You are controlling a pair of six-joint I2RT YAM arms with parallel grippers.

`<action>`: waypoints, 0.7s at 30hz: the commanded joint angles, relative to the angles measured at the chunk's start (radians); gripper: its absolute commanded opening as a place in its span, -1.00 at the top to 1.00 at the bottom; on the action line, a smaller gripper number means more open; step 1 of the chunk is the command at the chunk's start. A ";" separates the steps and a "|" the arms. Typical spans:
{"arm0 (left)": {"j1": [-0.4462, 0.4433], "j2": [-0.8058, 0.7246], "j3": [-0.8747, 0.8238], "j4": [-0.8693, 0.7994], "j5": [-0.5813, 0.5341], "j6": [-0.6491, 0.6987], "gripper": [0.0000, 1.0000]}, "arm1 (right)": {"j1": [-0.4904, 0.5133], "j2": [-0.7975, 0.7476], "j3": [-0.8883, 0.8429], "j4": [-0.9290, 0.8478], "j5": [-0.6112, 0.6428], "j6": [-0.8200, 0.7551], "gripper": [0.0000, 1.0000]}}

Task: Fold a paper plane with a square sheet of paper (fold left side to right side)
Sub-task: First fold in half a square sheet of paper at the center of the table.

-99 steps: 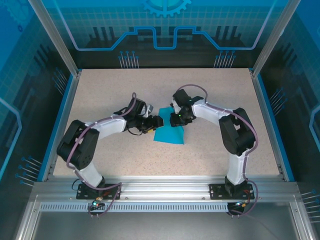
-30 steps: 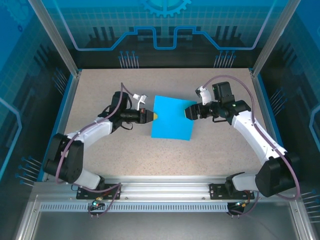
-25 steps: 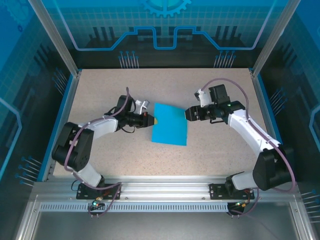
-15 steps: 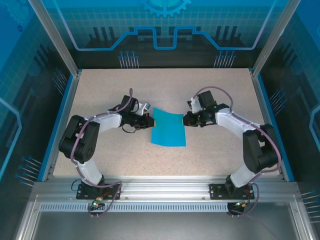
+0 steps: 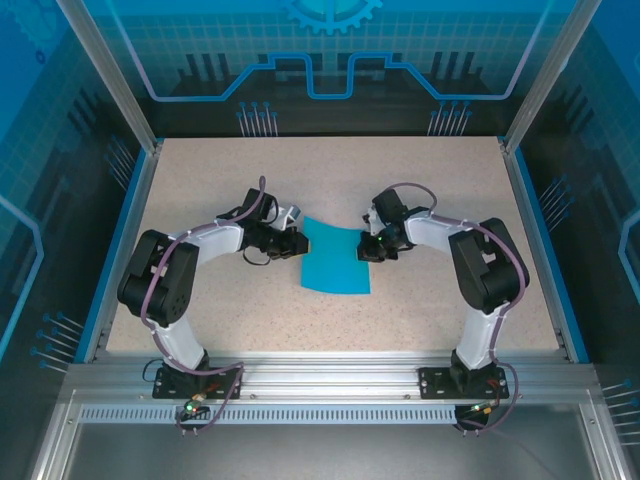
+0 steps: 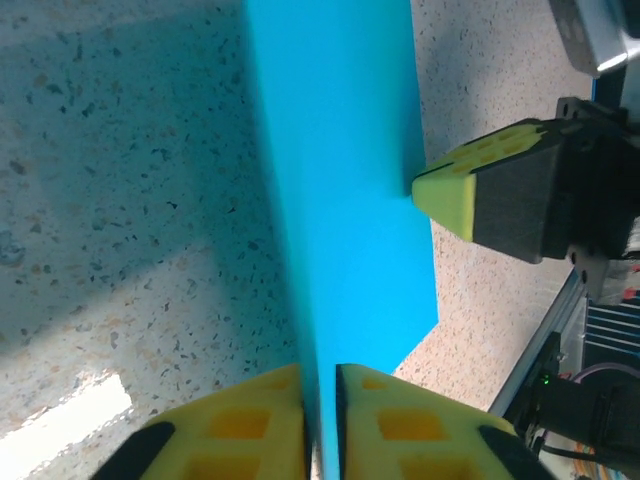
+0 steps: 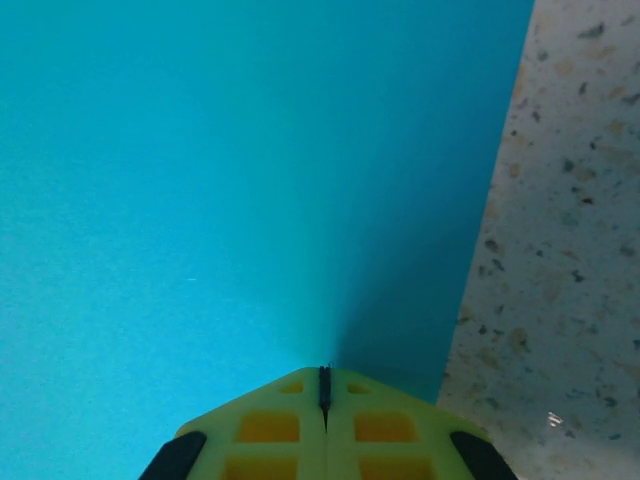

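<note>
The square sheet of paper [image 5: 336, 265] is teal-blue and lies mid-table, bowed up along its far edge between both grippers. My left gripper [image 5: 298, 243] is at its left edge. In the left wrist view the sheet [image 6: 340, 200] runs edge-on between my yellow fingers [image 6: 250, 420], which stand slightly apart around it with a thin gap. My right gripper [image 5: 369, 247] is at the sheet's right edge. In the right wrist view its tips [image 7: 324, 375] are pressed together on the paper [image 7: 250, 180], which lifts toward them. The right gripper's fingertip [image 6: 470, 190] shows across the sheet in the left wrist view.
The speckled beige table [image 5: 250, 320] is bounded by blue side rails [image 5: 118, 250] and a glass back wall. An aluminium frame [image 5: 320, 385] with both arm bases runs along the near edge. Both arms bend inward toward the middle.
Both grippers have moved only slightly and the sheet looks bowed. The right gripper closed on the right edge. The left jaws have parted slightly.
</note>
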 commanded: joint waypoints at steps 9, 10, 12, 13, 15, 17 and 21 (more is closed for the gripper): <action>-0.079 0.041 0.073 0.065 0.089 -0.090 0.08 | 0.029 0.029 -0.026 -0.025 0.036 0.021 0.99; -0.088 0.051 0.078 0.080 0.094 -0.105 0.06 | 0.029 0.024 -0.033 -0.012 0.030 0.022 0.97; -0.105 0.077 0.094 0.103 0.107 -0.128 0.02 | 0.029 0.010 -0.044 0.014 0.014 0.025 0.94; -0.111 0.089 0.101 0.111 0.107 -0.136 0.01 | 0.029 0.003 -0.047 0.023 0.012 0.027 0.93; -0.125 0.113 0.117 0.124 0.108 -0.148 -0.01 | 0.028 -0.020 -0.053 0.040 0.005 0.026 0.89; -0.135 0.131 0.134 0.126 0.107 -0.153 -0.02 | 0.025 -0.046 -0.057 0.050 0.007 0.026 0.84; -0.146 0.160 0.166 0.116 0.103 -0.149 0.09 | 0.011 -0.113 -0.073 0.058 0.019 0.025 0.74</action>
